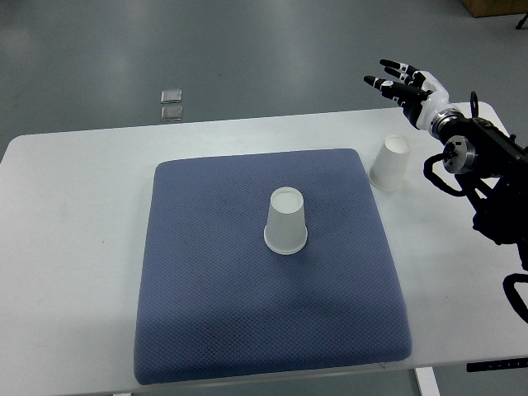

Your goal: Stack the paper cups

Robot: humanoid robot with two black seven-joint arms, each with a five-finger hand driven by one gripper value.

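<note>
One white paper cup (286, 220) stands upside down near the middle of the blue mat (206, 289). A second white paper cup (390, 163) stands upside down on the white table just off the mat's far right corner. My right hand (402, 83) hovers above and behind that second cup, fingers spread and holding nothing. Its arm (487, 165) comes in from the right edge. The left arm does not show.
The white table (74, 247) carries the mat and ends at a far edge with grey floor beyond. Two small grey squares (172, 105) lie on the floor past the far edge. A brown box corner (495, 7) shows at the top right.
</note>
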